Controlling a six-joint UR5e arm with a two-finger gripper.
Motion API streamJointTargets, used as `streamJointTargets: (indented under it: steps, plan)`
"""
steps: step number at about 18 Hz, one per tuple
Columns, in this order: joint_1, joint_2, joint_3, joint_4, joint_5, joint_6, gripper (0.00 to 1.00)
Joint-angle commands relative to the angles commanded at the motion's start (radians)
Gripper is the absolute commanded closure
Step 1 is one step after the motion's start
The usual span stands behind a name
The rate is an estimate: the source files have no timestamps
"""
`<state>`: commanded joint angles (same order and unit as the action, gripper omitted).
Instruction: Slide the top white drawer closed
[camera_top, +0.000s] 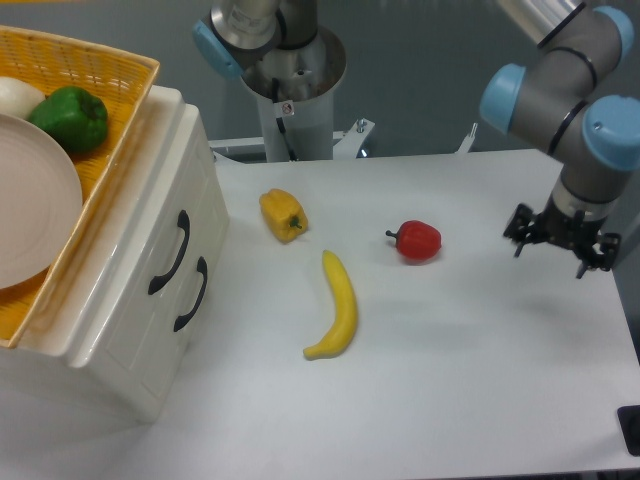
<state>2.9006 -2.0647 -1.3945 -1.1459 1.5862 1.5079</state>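
The top white drawer (150, 225) is sitting in the cabinet (120, 330) at the left side of the bench (450, 380), its front carrying the upper black handle (170, 252), with the lower drawer front and its own handle (191, 293) just beside it. From this angle the upper front is lying about level with the lower one and no gap or protruding box is showing, so the drawer is looking shut or very nearly shut; whether a last sliver is left open cannot be told from here. The hand (560, 243) is hanging over the far right side of the bench, well apart from the cabinet, with its two fingers spread and nothing between them. It is touching neither drawer nor any of the food. Between it and the cabinet a red pepper (419, 240), a banana (338, 307) and a yellow pepper (282, 214) are lying loose on the bench. On top of the cabinet a yellow wicker basket (100, 70) is holding a white plate (30, 210) and a green pepper (70, 117). Judging from this, the closing push is looking done, and little seems left beyond confirming that the drawer is fully home. If it is not, the hand is facing a long trip across the bench, past the food, to reach the upper front.
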Motion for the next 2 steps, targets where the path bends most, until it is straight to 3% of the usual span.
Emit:
streamJointTargets:
  steps: [2]
  plan:
    - [0.002,-0.005,0.003,0.000,-0.002,0.000,0.00]
